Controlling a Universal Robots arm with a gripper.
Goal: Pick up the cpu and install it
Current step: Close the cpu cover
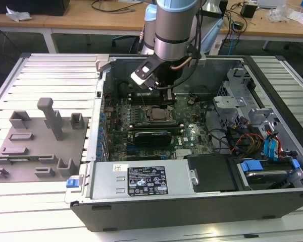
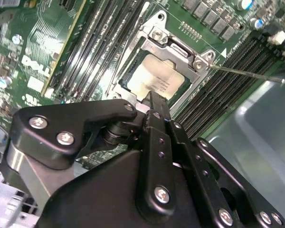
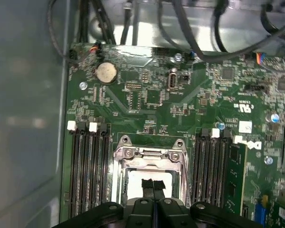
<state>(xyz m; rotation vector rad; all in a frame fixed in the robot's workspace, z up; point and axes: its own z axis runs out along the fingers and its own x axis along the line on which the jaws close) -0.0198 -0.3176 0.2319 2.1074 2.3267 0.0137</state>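
Nearest to the wrist cameras is the black body of the gripper [image 3: 152,186]. Its jaws are closed, tip against tip, and I can see nothing between them. The tips stand right over the cpu [image 2: 154,78], either touching it or just above it; I cannot tell which. The cpu lies flat inside the socket frame [image 2: 180,52] on the green board [image 3: 147,95], between the two banks of memory slots [image 3: 88,166], inside the computer case [image 1: 192,209] on the surface.

It seems to me that the chip is already in its place and the step in hand is seating it. To do this well, keep the tips straight down and gentle, with no push to the side, because the contacts under the chip probably bend easily. Watch that all four edges sit level in the frame, and keep away from the thin lever [image 2: 247,73] beside it.
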